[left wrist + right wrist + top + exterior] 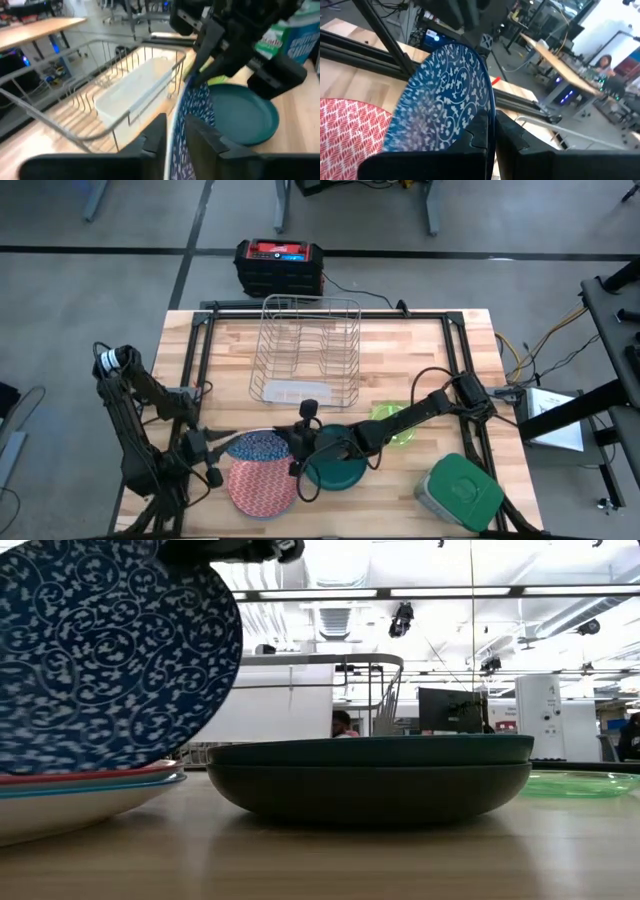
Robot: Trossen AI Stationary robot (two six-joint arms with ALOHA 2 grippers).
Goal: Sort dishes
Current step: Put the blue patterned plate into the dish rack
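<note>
A blue-patterned plate (262, 446) is raised and steeply tilted over the near left of the table, above a stack topped by a red-patterned plate (262, 488). My right gripper (492, 127) is shut on it from the table's right. My left gripper (176, 135) is open at the opposite side, one finger on each face of the rim (176, 150). To the right of the stack, dark green plates (370, 775) are stacked on the table. Farther right lies a neon-green bowl (396, 426). My right gripper pinches the blue plate's rim (489, 111) between its two fingers, on the side toward the table's right. The fingers come nearly level from the right. The plate stands tilted on edge above the stack, its patterned face (100, 650) toward the near edge. My left gripper's fingers (155, 136) flank the opposite rim; I cannot tell whether they touch it.
A silver wire rack (305, 350) with a white tray inside stands at the table's far middle. A grey container with a green lid (460, 490) sits at the near right corner. Bare wood lies to the left and right of the rack.
</note>
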